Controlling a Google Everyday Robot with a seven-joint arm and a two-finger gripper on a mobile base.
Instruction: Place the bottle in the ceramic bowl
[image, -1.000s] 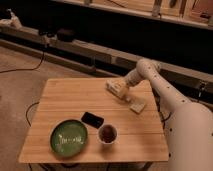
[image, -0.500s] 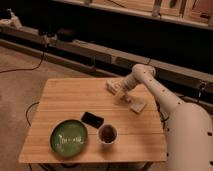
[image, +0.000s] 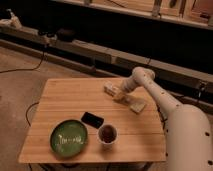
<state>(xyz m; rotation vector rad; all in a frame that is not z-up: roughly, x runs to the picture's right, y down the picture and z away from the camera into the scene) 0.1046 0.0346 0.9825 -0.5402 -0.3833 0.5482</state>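
Lowered since a second ago, the arm (image: 155, 92) has dropped its elbow and drawn in toward the table (image: 60, 100). The gripper (image: 119, 95) now sits low at the table's one o'clock, right at the bottle (image: 110, 89). Whether it is wide, narrow or already clamped cannot be told. The bottle lies on the wood there, partly hidden by the gripper.

The step in hand looks like the grasp: the bottle is not lifted, and the ceramic bowl (image: 68, 138) at seven o'clock has no bottle in it. The next move probably calls for a sure hold, then a lift clear of the tan block (image: 136, 105), which lies near the bottle at its four o'clock. After that comes a long carry toward seven o'clock, over or past the flat black object (image: 92, 119) near the centre and the cup (image: 107, 134) at five o'clock.

Counted, largest first — one table, one arm, one ceramic bowl, one tan block, one flat black object, one cup, one bottle.
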